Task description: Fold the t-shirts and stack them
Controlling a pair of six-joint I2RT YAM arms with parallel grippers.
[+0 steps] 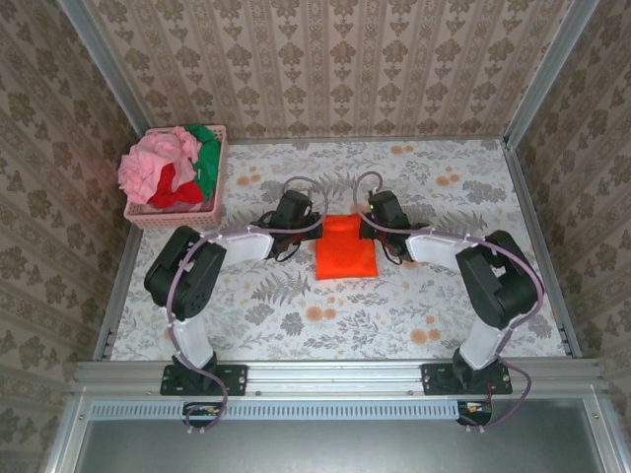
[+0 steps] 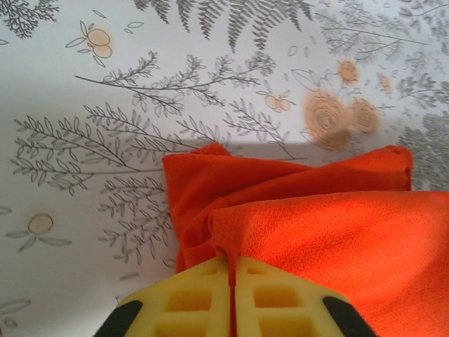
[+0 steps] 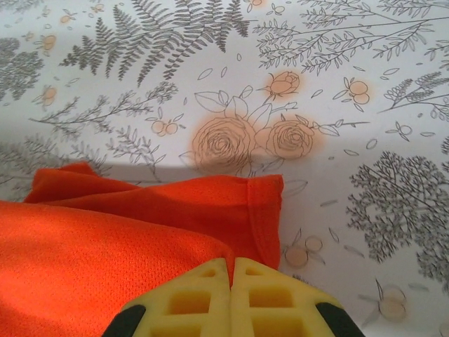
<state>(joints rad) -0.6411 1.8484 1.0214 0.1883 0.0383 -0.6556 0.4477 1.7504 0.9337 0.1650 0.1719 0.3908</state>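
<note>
The left arm (image 1: 187, 276) and right arm (image 1: 493, 281) bent inward at the elbows. The left gripper (image 2: 231, 261) and right gripper (image 3: 231, 263) each pinched the orange shirt's (image 1: 346, 246) top fold between fingers pressed together.

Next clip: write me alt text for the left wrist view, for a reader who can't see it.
The left end effector, yellow and shut, pinches an edge of the orange t-shirt, which lies folded in layers on the floral-print table.
</note>
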